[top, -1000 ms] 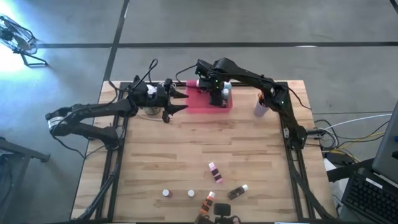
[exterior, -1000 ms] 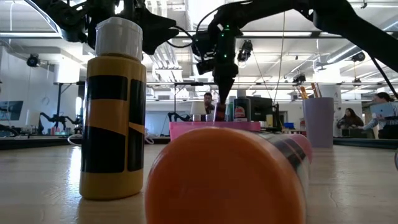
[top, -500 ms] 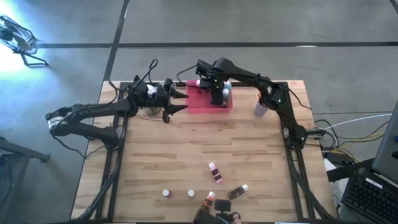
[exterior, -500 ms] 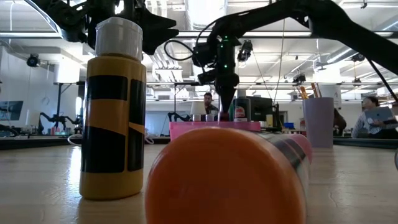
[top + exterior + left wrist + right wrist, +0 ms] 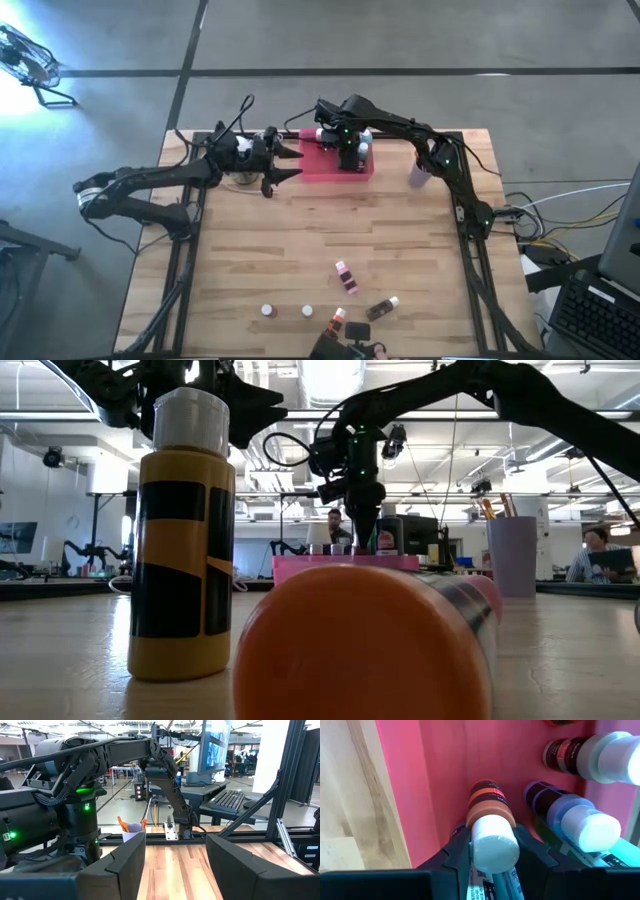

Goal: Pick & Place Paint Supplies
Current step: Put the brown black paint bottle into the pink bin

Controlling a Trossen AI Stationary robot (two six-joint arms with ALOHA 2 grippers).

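My right gripper [image 5: 350, 155] points down over the pink tray [image 5: 315, 166], shut on a small brown-orange bottle [image 5: 487, 805] with a white cap. Inside the tray stand a blue bottle [image 5: 570, 812] and a dark brown white-capped bottle [image 5: 585, 755]. Left of the tray, my left gripper [image 5: 291, 163] hovers level above the table, open, with nothing between its fingers. Loose small bottles [image 5: 346, 276] stay near the table's front edge. Two of them fill the low view: an upright yellow bottle [image 5: 185, 530] and an orange one lying on its side [image 5: 370, 645]. My right gripper pinches the small bottle's upper end [image 5: 476, 826], at the white cap and shoulder, between its two fingers. The fingers come from above, pointing down. The bottle hangs upright, bottom down, inside the tray near its edge. I cannot tell whether its bottom touches the tray floor.
A pale purple cup [image 5: 420, 172] holding brushes stands right of the tray at the far edge. Bare wood [image 5: 300, 240] lies between the tray and the loose bottles. People sit at desks in the room behind the table.
My right gripper has gone down toward the pink tray with the small bottle, which stays upright and has sunk below the tray's rim among the other bottles.
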